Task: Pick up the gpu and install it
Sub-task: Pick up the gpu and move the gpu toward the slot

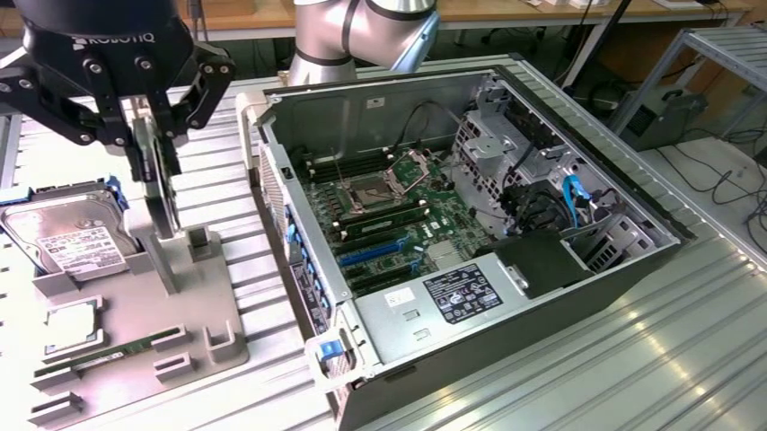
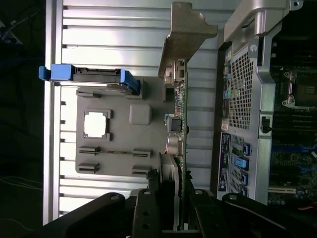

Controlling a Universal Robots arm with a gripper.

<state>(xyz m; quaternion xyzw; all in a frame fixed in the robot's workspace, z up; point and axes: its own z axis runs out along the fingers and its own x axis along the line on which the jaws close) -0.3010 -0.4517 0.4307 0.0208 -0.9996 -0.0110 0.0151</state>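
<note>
Pinching with fingers drawn partly in, the black two-finger gripper (image 1: 154, 135) holds the gpu (image 1: 160, 193), a thin dark expansion card with a silver end bracket, upright and edge-on. Its lower edge hangs clear above the grey moulded parts holder (image 1: 144, 314) on the ribbed aluminium bench (image 1: 671, 341). The narrow grip could let it slip. The silver-grey arm (image 1: 348, 27) rises beyond the open black computer case (image 1: 348, 112), wrist pointing straight down.
</note>
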